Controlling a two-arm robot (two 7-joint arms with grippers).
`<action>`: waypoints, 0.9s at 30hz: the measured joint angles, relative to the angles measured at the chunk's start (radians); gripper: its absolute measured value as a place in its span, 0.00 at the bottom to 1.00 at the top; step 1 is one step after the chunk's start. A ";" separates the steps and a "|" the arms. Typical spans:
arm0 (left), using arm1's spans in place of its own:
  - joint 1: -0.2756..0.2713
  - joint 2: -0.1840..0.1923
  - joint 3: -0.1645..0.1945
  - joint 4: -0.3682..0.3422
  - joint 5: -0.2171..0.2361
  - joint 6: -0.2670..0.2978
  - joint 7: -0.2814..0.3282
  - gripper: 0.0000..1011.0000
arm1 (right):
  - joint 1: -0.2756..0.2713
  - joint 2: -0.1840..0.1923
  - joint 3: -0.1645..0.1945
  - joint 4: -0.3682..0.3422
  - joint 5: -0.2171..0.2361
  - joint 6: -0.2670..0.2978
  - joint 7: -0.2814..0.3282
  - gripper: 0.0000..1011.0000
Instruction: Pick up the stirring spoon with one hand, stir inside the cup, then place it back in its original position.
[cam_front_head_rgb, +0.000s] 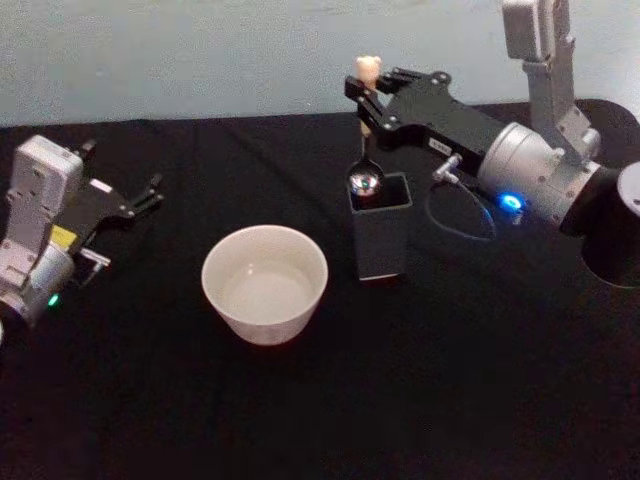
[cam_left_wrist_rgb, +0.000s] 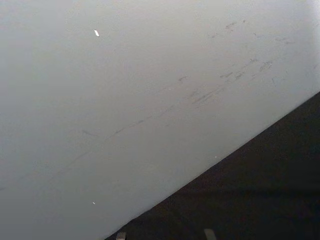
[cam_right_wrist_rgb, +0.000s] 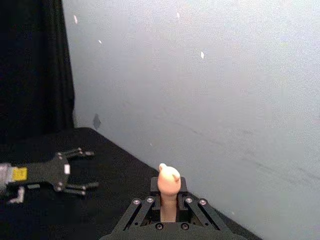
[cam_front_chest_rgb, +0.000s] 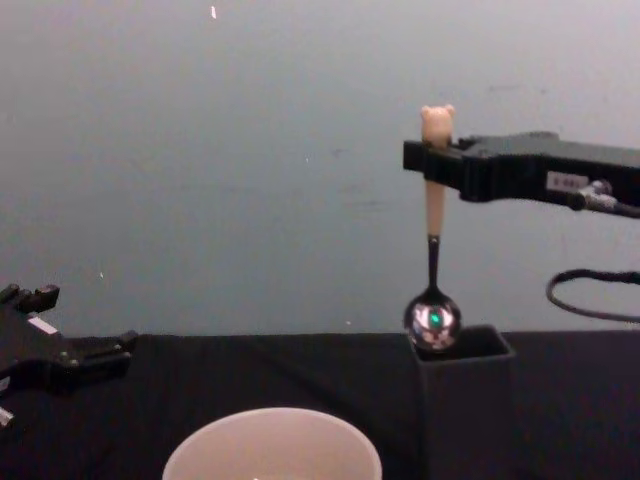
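Note:
My right gripper (cam_front_head_rgb: 366, 97) is shut on the cream handle of the stirring spoon (cam_front_chest_rgb: 433, 215), just under its bear head (cam_right_wrist_rgb: 168, 179). The spoon hangs upright, its shiny bowl (cam_front_head_rgb: 364, 185) at the open top of the dark grey square holder (cam_front_head_rgb: 381, 236). In the chest view the right gripper (cam_front_chest_rgb: 430, 165) reaches in from the right, the bowl level with the holder's rim (cam_front_chest_rgb: 466, 352). The pale round cup (cam_front_head_rgb: 265, 283) stands on the black table to the holder's left, with nothing in it. My left gripper (cam_front_head_rgb: 152, 195) rests open at the far left, apart from everything.
The table is covered by a black cloth (cam_front_head_rgb: 400, 400) and backed by a pale wall (cam_front_chest_rgb: 250, 150). A dark round joint of the right arm sits at the right edge. A cable (cam_front_head_rgb: 460, 215) loops from the right wrist near the holder.

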 joint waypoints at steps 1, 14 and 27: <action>0.000 0.000 0.000 0.000 0.000 0.000 0.000 0.99 | 0.002 -0.001 -0.002 -0.001 0.002 -0.002 0.003 0.18; 0.000 0.000 0.000 0.000 0.000 0.000 0.000 0.99 | 0.031 -0.025 -0.045 0.001 0.033 -0.029 0.029 0.18; 0.000 0.000 0.000 0.000 0.000 0.000 0.000 0.99 | 0.027 -0.048 -0.107 0.038 0.053 -0.039 0.051 0.18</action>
